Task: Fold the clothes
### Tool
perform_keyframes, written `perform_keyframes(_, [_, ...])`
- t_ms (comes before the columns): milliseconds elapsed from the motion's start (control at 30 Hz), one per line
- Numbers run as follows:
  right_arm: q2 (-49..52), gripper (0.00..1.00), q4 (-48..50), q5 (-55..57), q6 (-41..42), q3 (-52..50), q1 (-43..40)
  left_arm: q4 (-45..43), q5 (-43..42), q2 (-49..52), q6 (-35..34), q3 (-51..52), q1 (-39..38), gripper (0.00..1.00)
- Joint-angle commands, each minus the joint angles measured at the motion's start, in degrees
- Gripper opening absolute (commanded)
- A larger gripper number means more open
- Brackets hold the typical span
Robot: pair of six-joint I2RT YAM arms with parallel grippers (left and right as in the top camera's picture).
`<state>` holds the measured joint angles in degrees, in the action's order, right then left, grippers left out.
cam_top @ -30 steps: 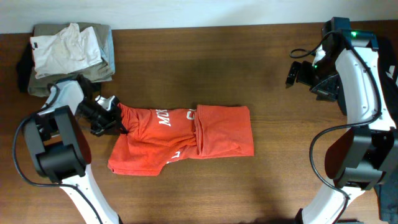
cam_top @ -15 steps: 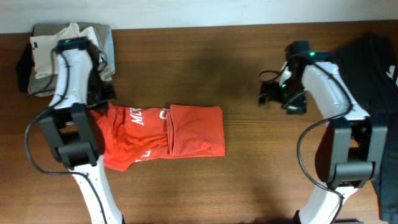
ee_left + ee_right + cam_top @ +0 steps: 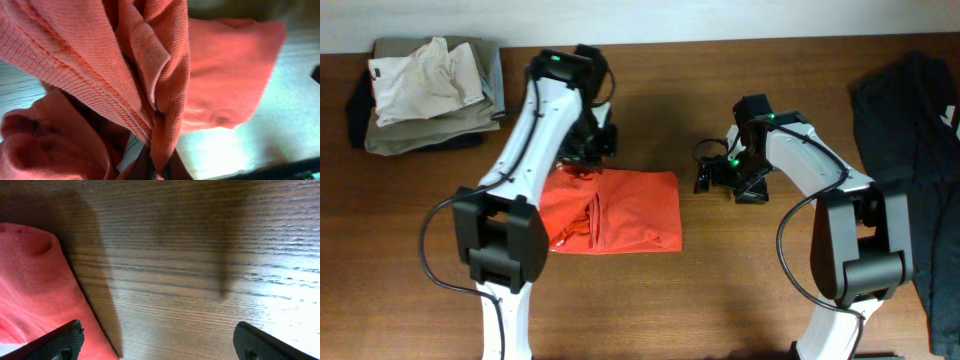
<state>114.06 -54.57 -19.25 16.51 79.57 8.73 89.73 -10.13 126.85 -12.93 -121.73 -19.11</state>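
The clothes, a red-orange T-shirt [image 3: 620, 210], lie folded into a rough rectangle at the middle of the table. My left gripper [image 3: 582, 162] hangs over the shirt's upper left corner, shut on a bunched fold of it. In the left wrist view the ribbed red cloth [image 3: 100, 65] fills the frame and runs down between the closed fingers of the left gripper [image 3: 159, 171]. My right gripper [image 3: 703, 177] stands open just right of the shirt. In its wrist view the right gripper [image 3: 157, 342] holds nothing, with the shirt's edge [image 3: 35, 290] by its left finger.
A pile of khaki-grey folded garments [image 3: 470, 112] with a white top [image 3: 425, 78] on it sits at the back left corner. A dark garment [image 3: 910, 140] lies along the right side. Bare wood [image 3: 200, 255] lies between the shirt and the right arm.
My left gripper has swung from the shirt's left end up and rightward, carrying cloth with it, so the shirt is shorter. My right gripper has come left and down toward the shirt's right edge.
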Motion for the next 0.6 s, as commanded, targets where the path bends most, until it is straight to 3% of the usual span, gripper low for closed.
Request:
perform_keyframes(0, [1.1,0.99,0.6,-1.2,0.5,-0.4,0.6,-0.1,-1.9,-1.5,-0.8,-0.7,-3.4,0.01])
perform_keyframes(400, [1.1,0.99,0.9,-3.3,0.5,-0.4,0.6,-8.4,-3.5,-1.5,-4.4,7.6,-10.3,0.04])
perform_keyframes(433, [1.1,0.99,0.9,-3.3,0.5,-0.4,0.6,-9.6,-4.5,-1.5,-4.4,8.3,-10.7,0.07])
perform_keyframes(467, [1.1,0.99,0.9,-3.3,0.5,-0.4,0.6,-10.2,-4.7,-1.4,-4.4,8.3,-11.1,0.19])
perform_keyframes(567, [1.1,0.99,0.9,-3.3,0.5,-0.4,0.6,-12.2,-6.6,-1.4,-4.4,8.3,-11.6,0.2])
